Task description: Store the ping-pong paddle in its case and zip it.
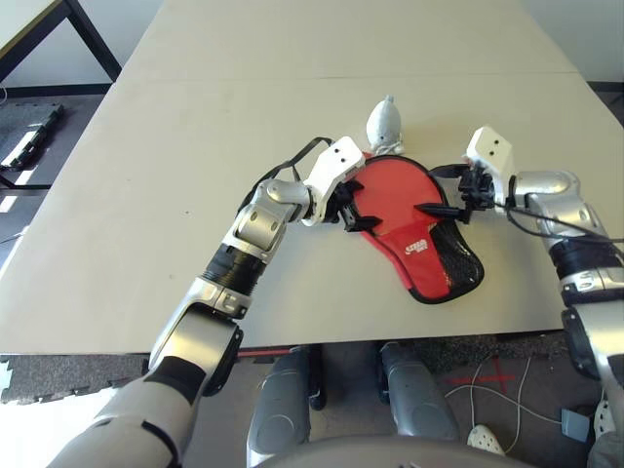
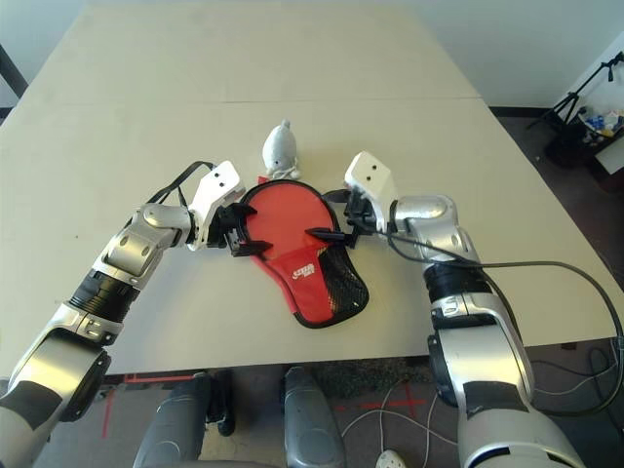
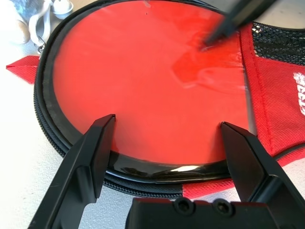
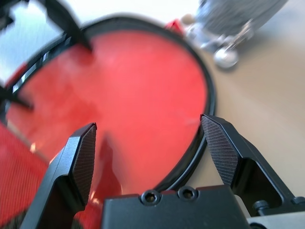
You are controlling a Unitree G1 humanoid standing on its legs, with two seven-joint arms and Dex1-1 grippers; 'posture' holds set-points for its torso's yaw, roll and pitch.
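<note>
Closest to you, at the near edge of the desk (image 1: 146,195), sits the case (image 1: 444,265), its narrow end with the black mesh pocket and white logo pointing toward the robot and its round end lying farther away. You can see the ping-pong paddle (image 3: 143,86) resting inside that round end: its red rubber face shows through the case's clear plastic cover, framed by the black zipper rim. The paddle's handle is hidden under the red fabric at the narrow end, so you cannot tell how far it is tucked in.

Your left tool (image 1: 353,208) hangs at the left side of the round end, both black fingers spread wide with the rim and the paddle's edge showing between them; it grips nothing. Your right tool (image 1: 450,207) is at the opposite side of the case, fingers likewise wide apart and empty, one fingertip reaching over the red face. Whether that tip touches the cover you cannot tell.

Just beyond the round end of the case lies a small grey-white plush toy (image 1: 385,124) with a metal clip, beside the rim but outside the case.
</note>
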